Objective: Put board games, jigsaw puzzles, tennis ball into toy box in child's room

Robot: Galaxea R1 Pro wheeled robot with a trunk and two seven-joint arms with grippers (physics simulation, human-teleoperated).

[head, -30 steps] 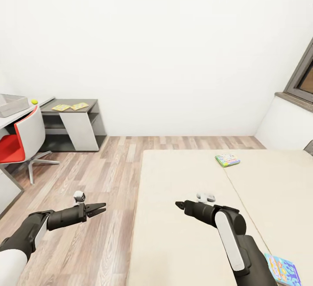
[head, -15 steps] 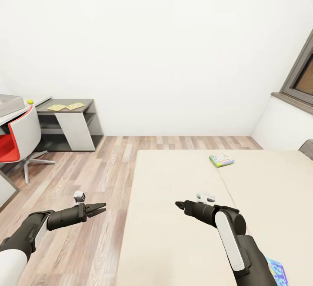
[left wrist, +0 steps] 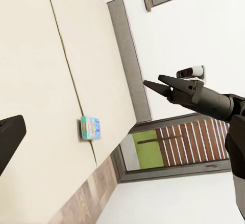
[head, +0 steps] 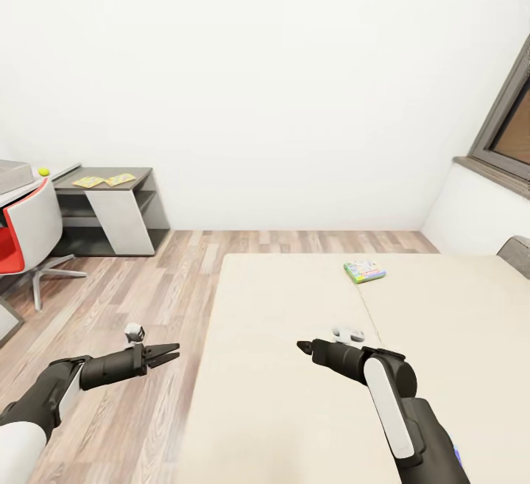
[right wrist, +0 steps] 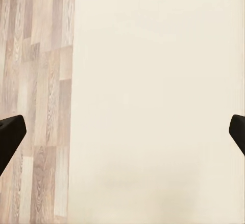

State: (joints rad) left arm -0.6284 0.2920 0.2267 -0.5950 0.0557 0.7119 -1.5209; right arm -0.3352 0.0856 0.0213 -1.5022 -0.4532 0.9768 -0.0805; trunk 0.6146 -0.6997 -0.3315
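A white-green board game [head: 364, 271] lies on the beige bed [head: 294, 395], ahead of my right gripper [head: 301, 346]. A blue board game [left wrist: 90, 128] rests near the bed's grey headboard [left wrist: 127, 55]. Far left, the toy box [head: 13, 173] stands on the white table [head: 62, 172], with the tennis ball [head: 43, 172] beside it. Two jigsaw puzzles [head: 104, 180] lie on the lower dark side unit. My left gripper [head: 175, 352] hovers open over the wood floor. The right one is open above the mattress, holding nothing. The third board game is out of view.
A red and white swivel chair [head: 26, 230] stands at the table. Wood floor [head: 147, 285] runs between the bed and the side unit. A window [head: 508, 130] sits in the right wall above a grey-brown ledge.
The whole picture has slid left, so the camera has moved right. Both arms keep the same pose in the view.
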